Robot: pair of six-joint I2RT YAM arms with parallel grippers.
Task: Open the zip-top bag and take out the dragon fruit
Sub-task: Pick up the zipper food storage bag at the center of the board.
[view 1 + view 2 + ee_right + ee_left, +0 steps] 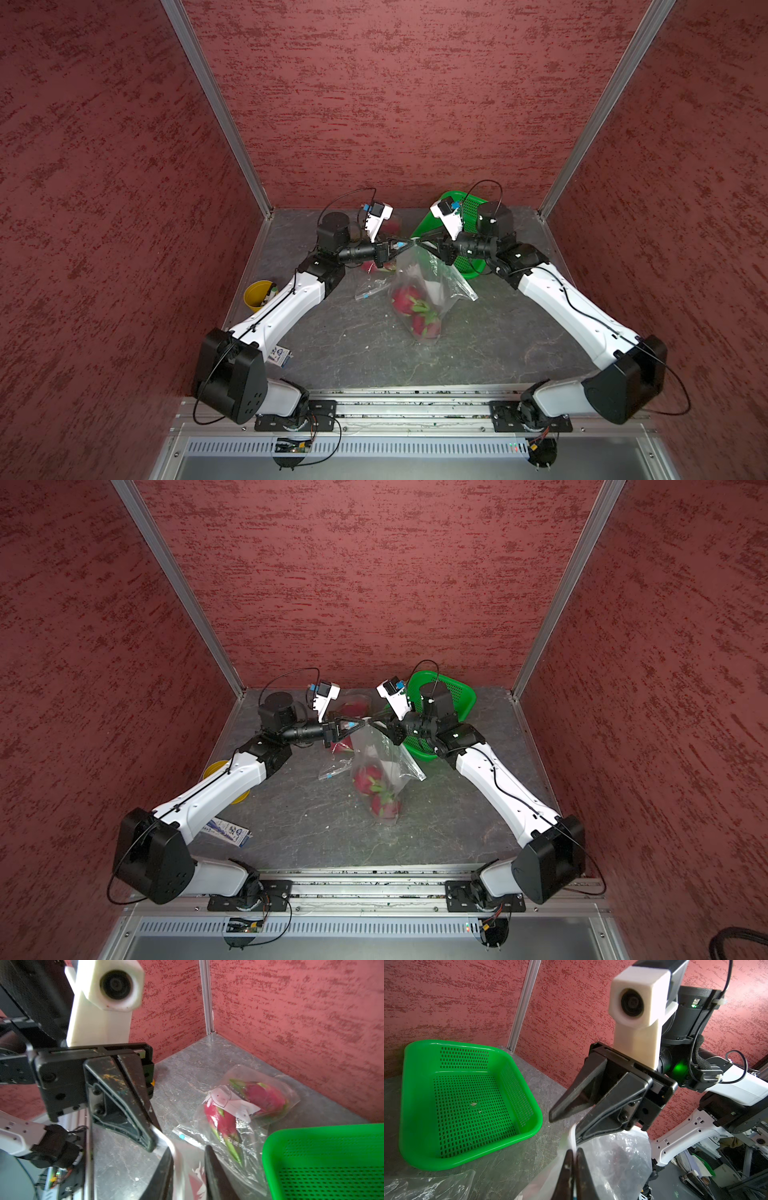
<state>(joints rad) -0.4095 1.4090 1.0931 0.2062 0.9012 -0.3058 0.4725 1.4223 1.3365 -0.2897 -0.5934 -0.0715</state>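
A: What is being shown, and where is the dragon fruit?

B: A clear zip-top bag (419, 274) is being held up by its top edge between 2 grippers whose tips are almost meeting. 2 dragon fruit (411, 301) are being carried low in the bag, straight below the grippers. 2 more are being seen inside a second bag (249, 1105) lying on the table beyond the left gripper.

A: How are the grippers being shown?

B: The left gripper (574, 1159) is being shown clamped shut on the bag's white top strip. The right gripper (564, 1126) is being shown just beside it, jaws narrowly apart around the film. A firm pinch there cannot be confirmed.

A: What is being called for to do this step well?

B: By judgement, only 1 layer should be pinched by each gripper, close to the strip. The 2 should then be drawn apart gently, so that the seal is peeled and the film is not torn. A green basket (403, 1105) is being seen behind the right gripper.
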